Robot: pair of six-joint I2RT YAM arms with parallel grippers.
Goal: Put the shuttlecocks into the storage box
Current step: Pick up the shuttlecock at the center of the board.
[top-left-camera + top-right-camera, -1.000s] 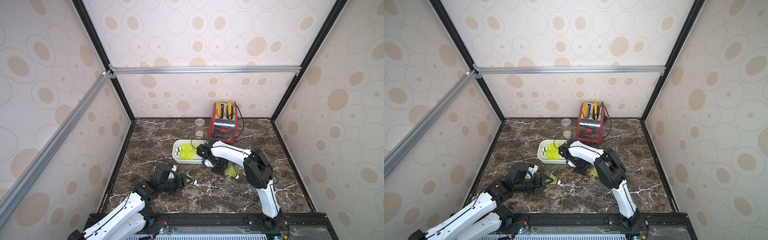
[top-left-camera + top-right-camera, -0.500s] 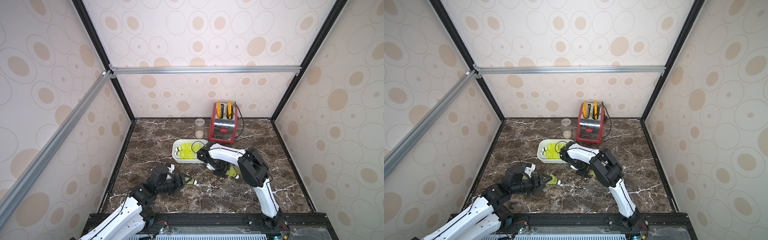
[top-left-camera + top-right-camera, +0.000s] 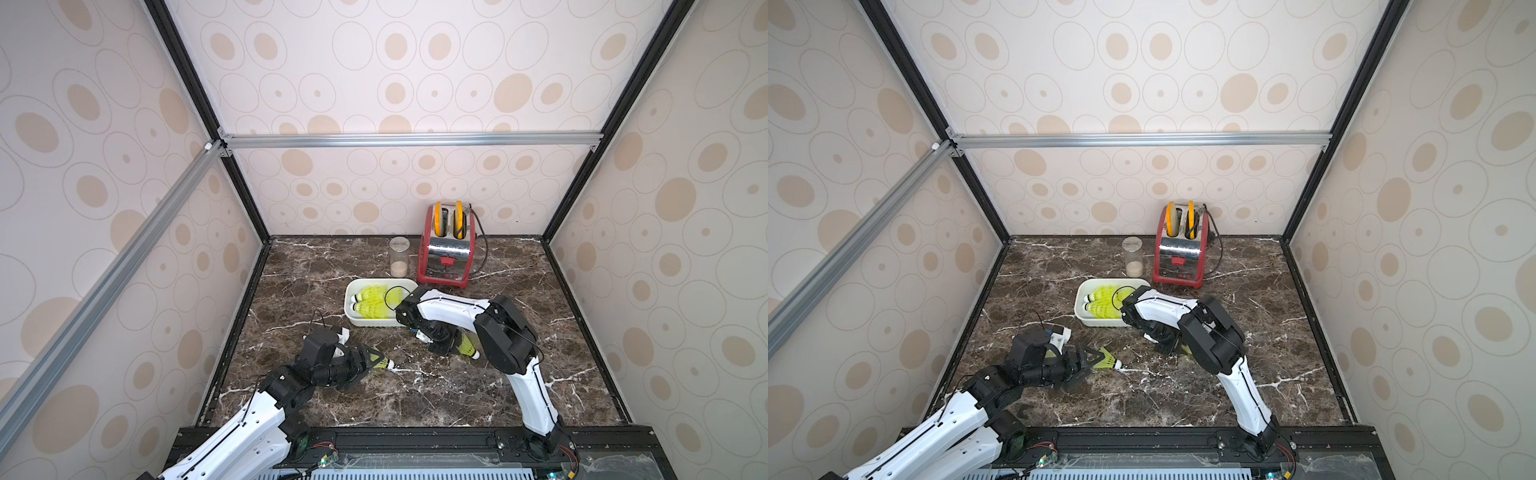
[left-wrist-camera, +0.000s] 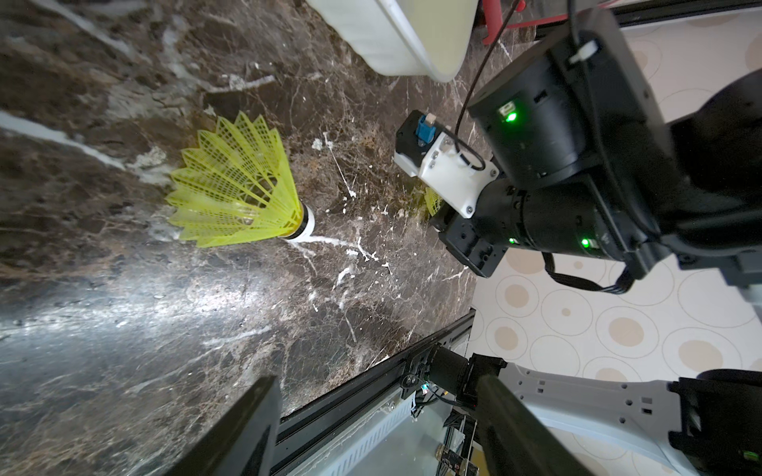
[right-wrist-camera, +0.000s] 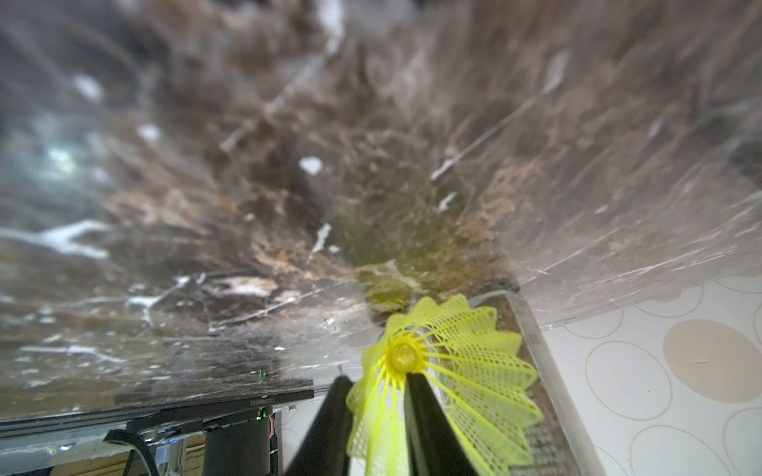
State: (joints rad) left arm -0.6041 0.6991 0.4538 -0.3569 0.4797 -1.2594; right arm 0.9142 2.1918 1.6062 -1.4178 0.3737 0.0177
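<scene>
Pinching a shuttlecock (image 5: pixel 462 362) in right hand (image 5: pixel 377 381), left hand (image 4: pixel 377 383) gaping empty, ahead of needed lift to storage box (image 3: pixel 347 305) at ten o'clock.

No text reads clearly; a tiny printed code (image 5: pixel 270 402) on the black rail (image 5: pixel 185 404) is illegible

Arms (image 3: pixel 536 390): white shells (image 3: pixel 449 305), black joint housings (image 3: pixel 505 336), thin black cables (image 4: pixel 474 82); green lights (image 4: pixel 511 117) behind the jaws of the right gripper (image 5: pixel 377 377); fingers (image 5: pixel 424 412) black, tapered.
</scene>
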